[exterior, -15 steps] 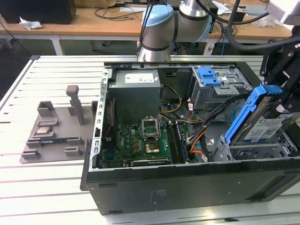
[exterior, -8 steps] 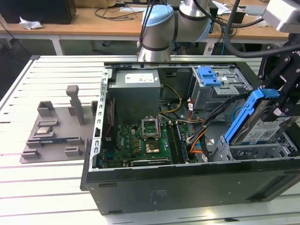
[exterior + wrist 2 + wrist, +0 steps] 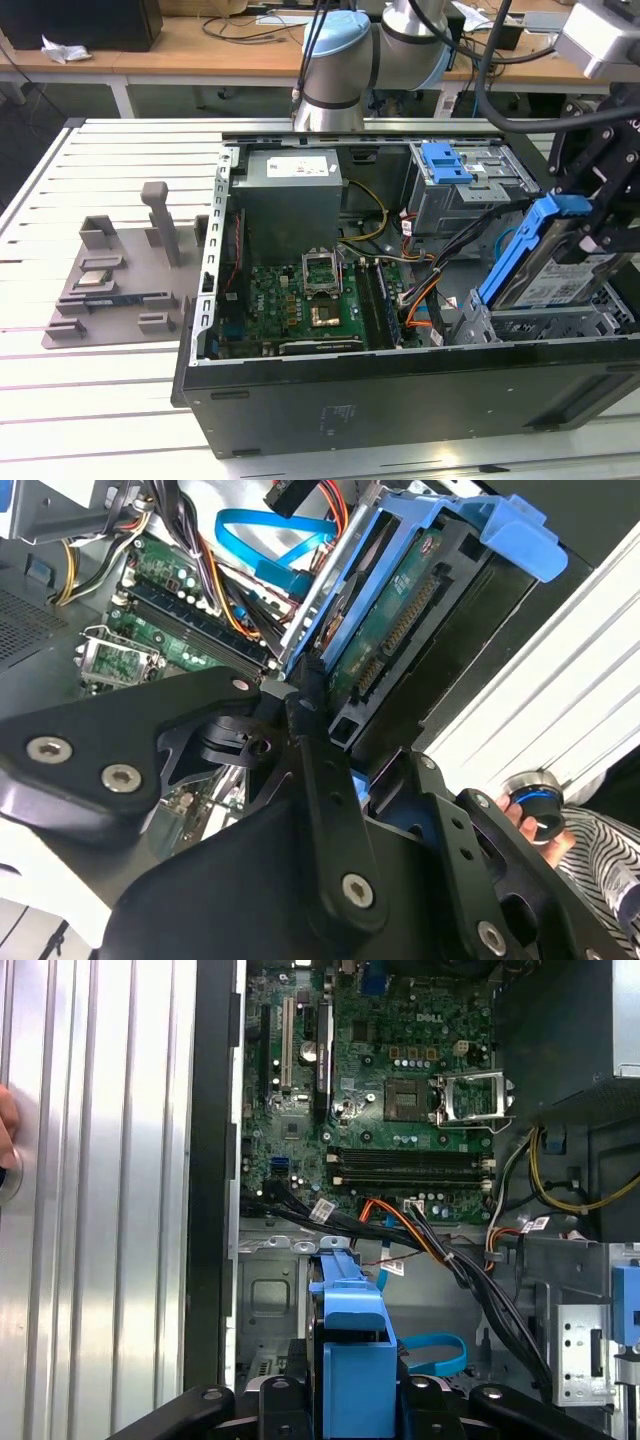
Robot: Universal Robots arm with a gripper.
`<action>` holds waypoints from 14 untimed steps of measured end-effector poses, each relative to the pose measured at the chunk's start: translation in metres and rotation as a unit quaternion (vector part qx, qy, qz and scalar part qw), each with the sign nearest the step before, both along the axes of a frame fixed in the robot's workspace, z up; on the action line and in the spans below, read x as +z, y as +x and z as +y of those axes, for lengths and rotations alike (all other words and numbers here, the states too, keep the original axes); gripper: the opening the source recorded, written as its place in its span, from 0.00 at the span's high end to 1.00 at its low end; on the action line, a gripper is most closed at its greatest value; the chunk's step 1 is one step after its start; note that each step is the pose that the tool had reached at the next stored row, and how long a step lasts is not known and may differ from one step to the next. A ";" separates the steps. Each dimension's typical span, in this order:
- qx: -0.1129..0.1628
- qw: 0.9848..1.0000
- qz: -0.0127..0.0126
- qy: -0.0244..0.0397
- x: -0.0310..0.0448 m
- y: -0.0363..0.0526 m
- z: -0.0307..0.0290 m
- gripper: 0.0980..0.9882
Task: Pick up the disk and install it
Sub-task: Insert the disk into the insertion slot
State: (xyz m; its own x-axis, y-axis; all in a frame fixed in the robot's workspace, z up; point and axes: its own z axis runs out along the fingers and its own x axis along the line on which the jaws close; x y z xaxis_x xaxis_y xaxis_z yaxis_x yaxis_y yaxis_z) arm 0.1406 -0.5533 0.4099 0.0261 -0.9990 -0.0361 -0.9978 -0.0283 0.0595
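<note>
The exterior view is looking down at an angle into the open computer case (image 3: 400, 405) from outside its near side wall, well back from the motherboard (image 3: 300, 300). The first wrist view is facing the motherboard (image 3: 390, 1090) squarely from near above. The second wrist view is viewing the motherboard (image 3: 170, 630) obliquely, closer in. All three views are sharing the motherboard and the disk (image 3: 560, 270) (image 3: 400, 610) (image 3: 350, 1350).

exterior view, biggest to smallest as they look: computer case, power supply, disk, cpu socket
1. computer case
2-3. power supply and disk: look alike, disk tilted, not ranked
4. cpu socket
</note>
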 end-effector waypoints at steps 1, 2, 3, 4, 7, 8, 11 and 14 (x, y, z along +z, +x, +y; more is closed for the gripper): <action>0.000 1.000 0.000 0.000 -0.0007 0.0000 0.0000 0.70; 0.000 1.000 0.000 0.000 -0.0011 0.0000 0.0000 0.70; 0.000 1.000 0.000 0.000 -0.0019 0.0000 0.0000 0.70; 0.000 1.000 0.000 0.000 -0.0027 0.0000 0.0000 0.70; 0.000 1.000 0.000 0.000 -0.0029 0.0000 0.0000 0.70; 0.000 1.000 0.000 0.000 -0.0030 0.0000 0.0000 0.70; 0.000 1.000 0.000 0.000 -0.0030 0.0000 0.0000 0.70; 0.000 1.000 0.000 0.000 -0.0031 0.0000 0.0000 0.61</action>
State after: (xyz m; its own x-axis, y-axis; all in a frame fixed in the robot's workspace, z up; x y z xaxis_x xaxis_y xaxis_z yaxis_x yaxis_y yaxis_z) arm 0.1406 -0.5533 0.4069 0.0262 -0.9990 -0.0362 -0.9978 -0.0283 0.0595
